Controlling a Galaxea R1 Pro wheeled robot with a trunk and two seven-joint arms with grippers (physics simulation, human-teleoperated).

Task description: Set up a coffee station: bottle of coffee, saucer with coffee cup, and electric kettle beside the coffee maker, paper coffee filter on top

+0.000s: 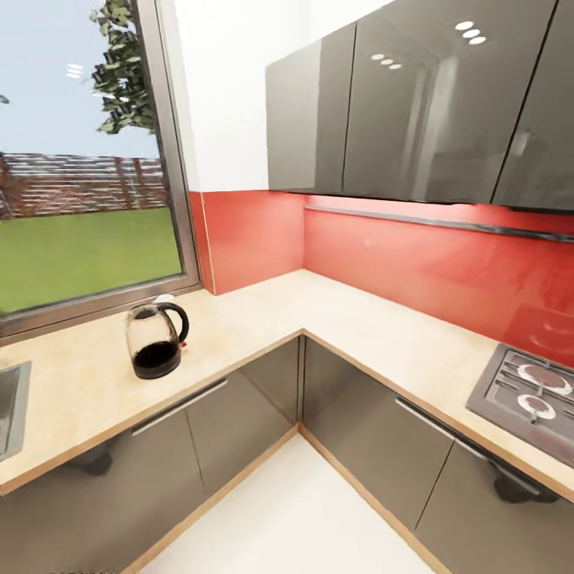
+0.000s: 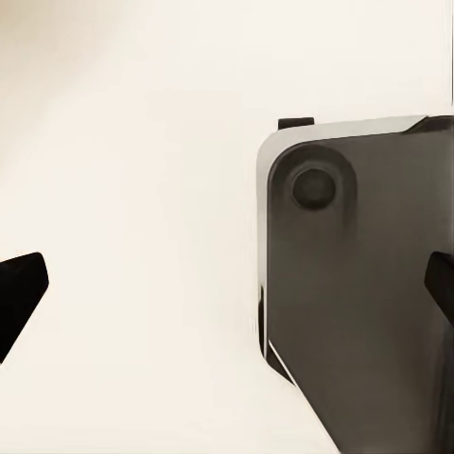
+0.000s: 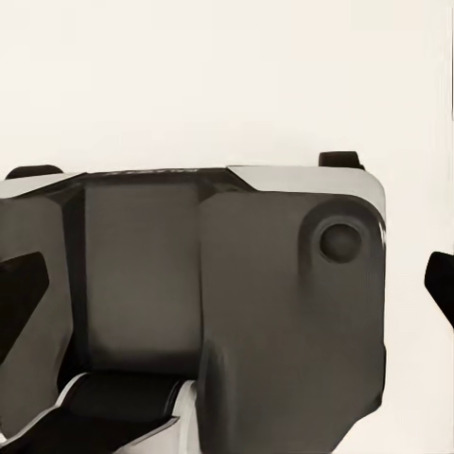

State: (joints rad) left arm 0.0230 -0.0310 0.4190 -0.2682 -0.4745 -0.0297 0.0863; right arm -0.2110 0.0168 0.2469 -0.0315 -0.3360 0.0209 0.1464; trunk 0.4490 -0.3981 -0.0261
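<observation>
The electric kettle (image 1: 156, 341) stands on the kitchen countertop (image 1: 335, 319) below the window (image 1: 80, 159), near the sink (image 1: 9, 406). The left gripper (image 2: 227, 298) and right gripper (image 3: 227, 293) are spread wide and empty above the pale floor. Judged step: approach; next, close in on the kettle.

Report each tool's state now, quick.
Left tool: open, holding nothing.
Right tool: open, holding nothing.
</observation>
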